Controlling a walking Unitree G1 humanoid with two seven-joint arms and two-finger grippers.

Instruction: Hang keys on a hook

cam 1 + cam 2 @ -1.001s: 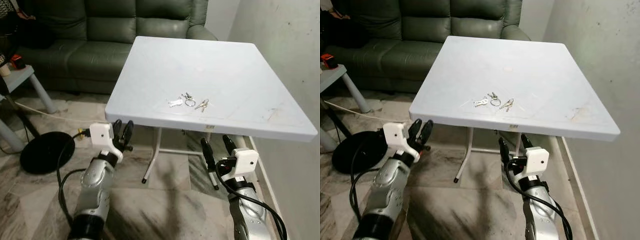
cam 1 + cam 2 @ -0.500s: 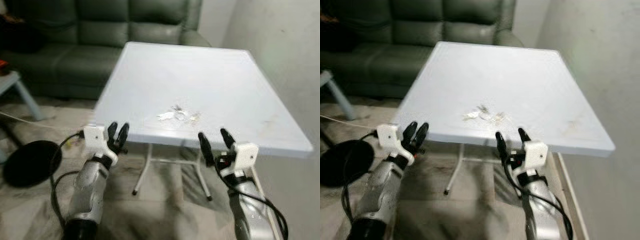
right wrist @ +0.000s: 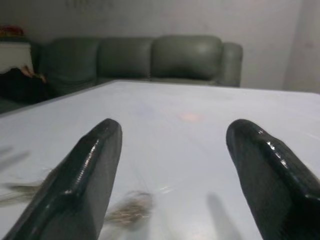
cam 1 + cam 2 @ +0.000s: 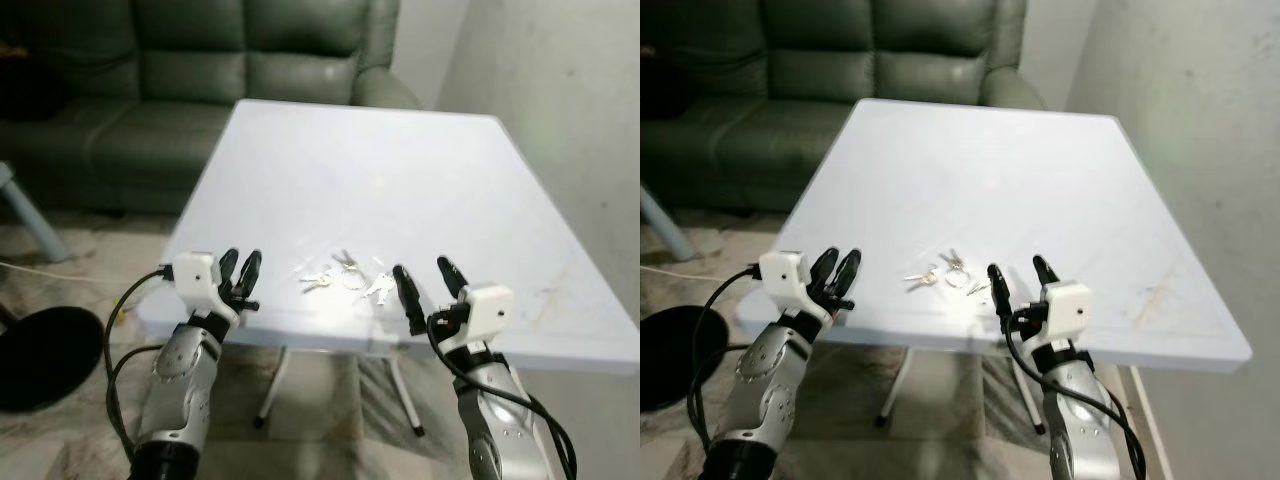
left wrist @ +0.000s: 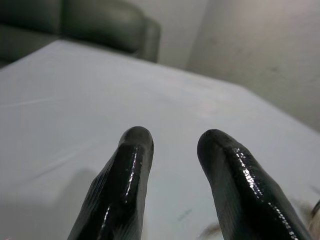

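On your far left, a dark round base (image 4: 45,357) is sitting on the floor (image 4: 70,430), well apart from the table. Behind it a green sofa (image 4: 190,90) is running along the back, with open floor lying between sofa and table on that side.

Your left gripper (image 4: 243,276) is hovering over the table's (image 4: 450,190) front left corner, just inside the near edge. Its fingers (image 5: 131,165) are standing slightly apart, released, gripping nothing. The wrist view is showing bare white tabletop stretching ahead of them toward the sofa arm.

The keys (image 4: 345,282) are lying flat on the table near the front edge, between your two grippers and nearer the right one. They are spreading out as a ring with keys fanning to either side. They are touching neither gripper.

Your right gripper (image 4: 428,287) is hanging just right of the keys, over the near edge, its jaws spread wide and holding nothing. In its wrist view the keys are showing blurred beside one finger (image 3: 85,165).

Further right, the tabletop is running bare to its right edge, which is sitting close to the wall (image 4: 560,110), leaving you only a narrow gap there.
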